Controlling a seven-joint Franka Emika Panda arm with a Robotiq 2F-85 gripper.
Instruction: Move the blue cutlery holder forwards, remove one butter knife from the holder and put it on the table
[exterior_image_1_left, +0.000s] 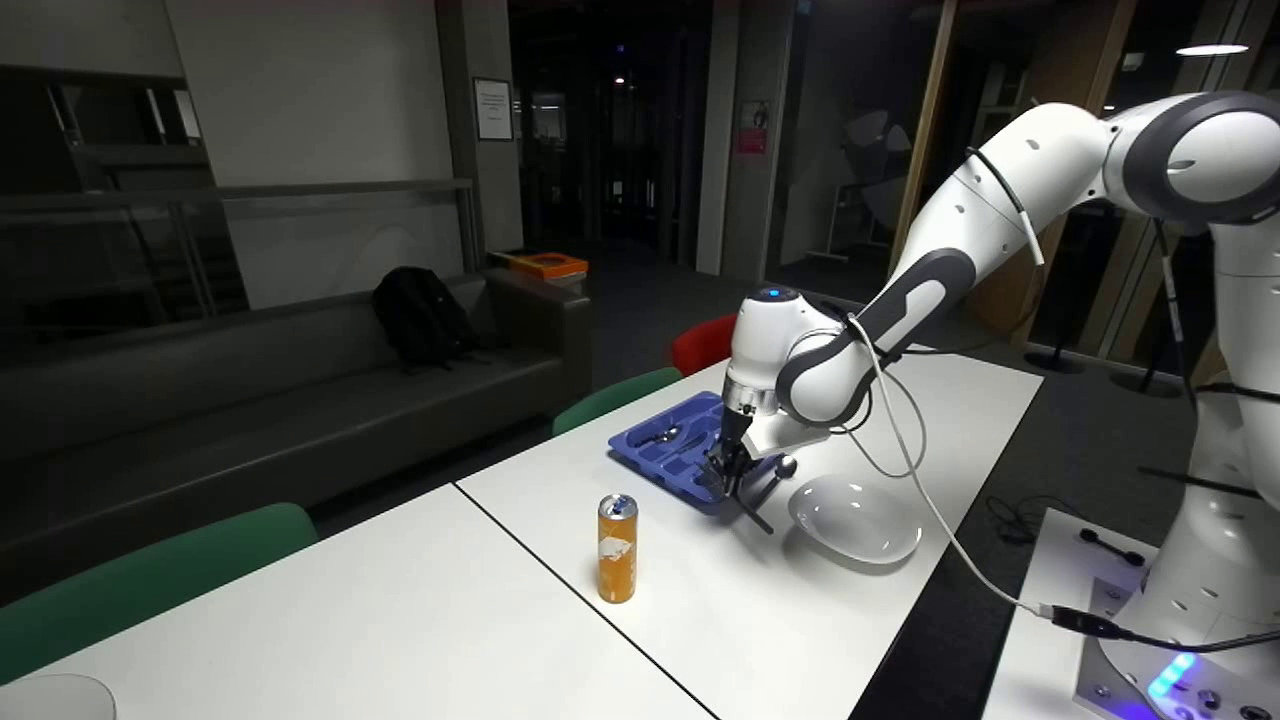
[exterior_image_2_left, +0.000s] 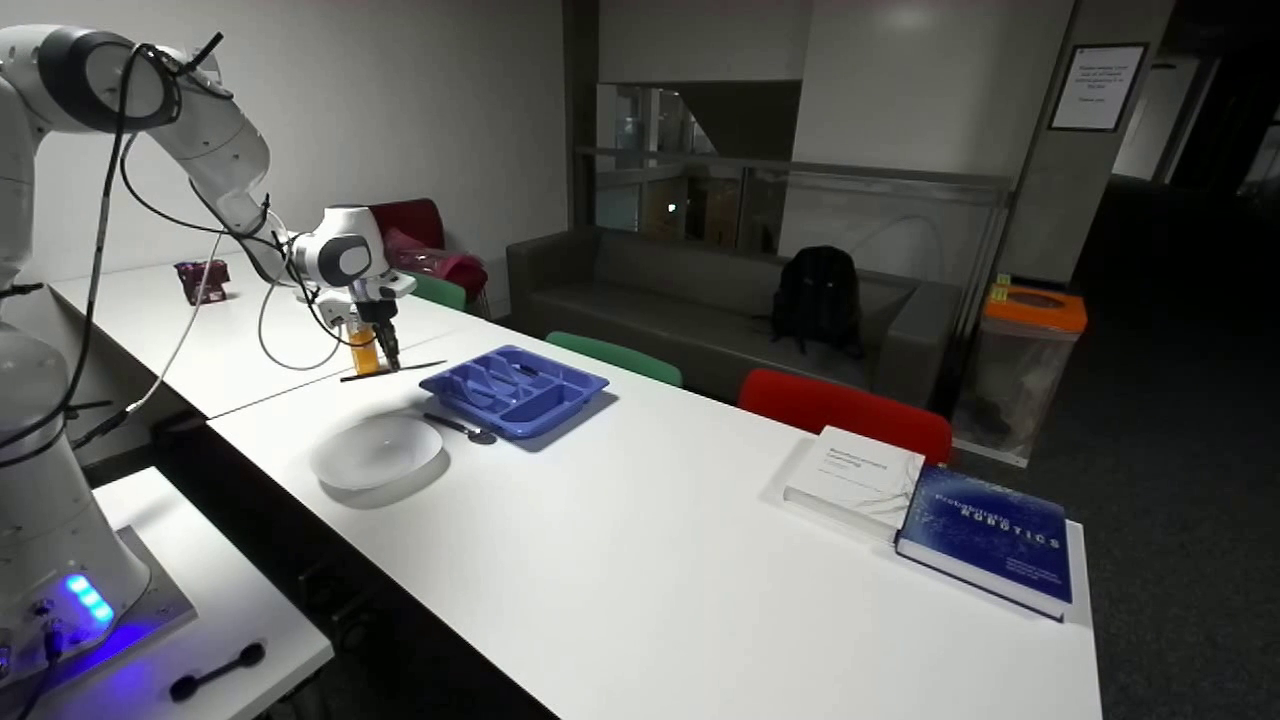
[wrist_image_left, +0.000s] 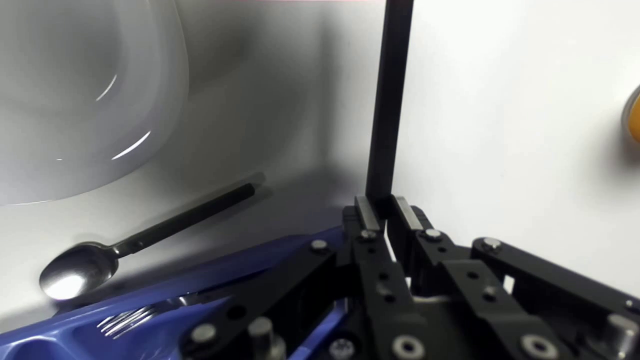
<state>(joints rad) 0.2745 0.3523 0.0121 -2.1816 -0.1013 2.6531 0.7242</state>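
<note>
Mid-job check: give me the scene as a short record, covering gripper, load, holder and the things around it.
Gripper: holds a long dark utensil
Load: likely the butter knife; seems raised off the table
Blue cutlery holder: on the table, a fork inside
Spoon: on the table, between holder and white dish
Orange can: upright on the table

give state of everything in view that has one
Claw: shut on the butter knife
Butter knife: seemingly raised off the table
Blue cutlery holder: upright, cutlery inside
Fork: in the holder
Spoon: lying on the table
White plate: right side up
Drinks can: upright; whether opened unclear
White book: closed, lying flat
Blue book: closed, lying flat
Base light: lit blue
Backpack: propped upright
</note>
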